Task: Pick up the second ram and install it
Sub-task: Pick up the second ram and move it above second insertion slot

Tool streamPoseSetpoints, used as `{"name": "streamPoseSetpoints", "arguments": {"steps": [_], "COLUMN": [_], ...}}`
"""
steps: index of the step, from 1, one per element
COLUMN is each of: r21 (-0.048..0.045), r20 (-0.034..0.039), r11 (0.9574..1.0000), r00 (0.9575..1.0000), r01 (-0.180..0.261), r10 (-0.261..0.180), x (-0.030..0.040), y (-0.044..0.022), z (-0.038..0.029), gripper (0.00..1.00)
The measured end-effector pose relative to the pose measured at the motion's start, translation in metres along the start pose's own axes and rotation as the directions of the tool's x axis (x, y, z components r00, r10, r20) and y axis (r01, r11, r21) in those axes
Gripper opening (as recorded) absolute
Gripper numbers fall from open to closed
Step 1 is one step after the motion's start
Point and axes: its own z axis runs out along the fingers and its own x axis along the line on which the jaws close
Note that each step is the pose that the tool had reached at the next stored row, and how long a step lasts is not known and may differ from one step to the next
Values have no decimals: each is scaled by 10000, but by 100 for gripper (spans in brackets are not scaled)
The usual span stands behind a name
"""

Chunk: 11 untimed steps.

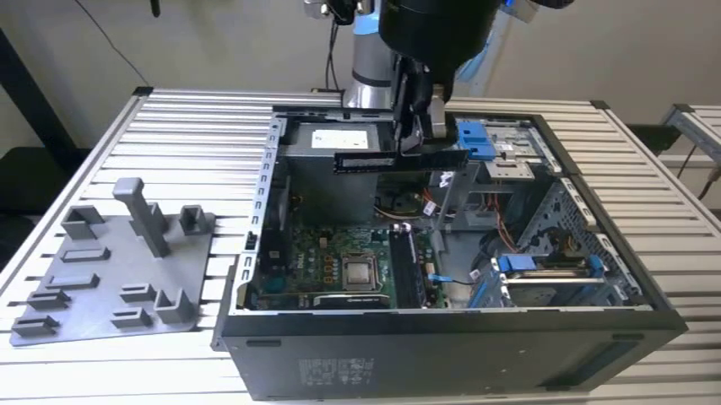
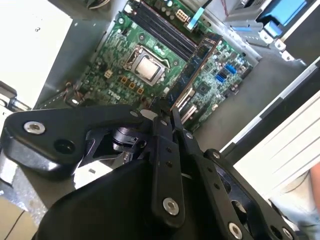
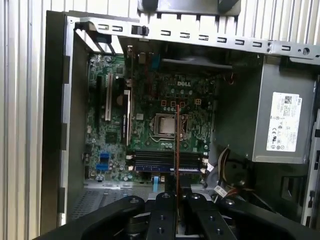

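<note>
Fingers (image 2: 162,145) clamped on the second ram (image 2: 197,60)
It hangs above the motherboard (image 1: 338,253), over the open computer case (image 1: 451,337).

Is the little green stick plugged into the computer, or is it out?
Out. The end effector grips the second ram in the air above the motherboard.

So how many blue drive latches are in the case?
2: one blue latch by the held second ram, another latch nearer the camera, on the exterior view's right. More may be hidden.
</note>
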Motion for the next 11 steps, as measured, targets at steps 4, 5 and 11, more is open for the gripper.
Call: {"name": "streamPoseSetpoints", "arguments": {"steps": [4, 5, 11], "r21": [4, 5, 26], "r20": [14, 19, 63], "r11": [10000, 10000, 9997], "r00": [10000, 10000, 9997], "r01": [-29, -37, -229], "r10": [29, 37, 228], "x": [9, 11, 21], "y": [-129, -158, -273], "z": [21, 27, 69], "gripper": [14, 14, 14]}}
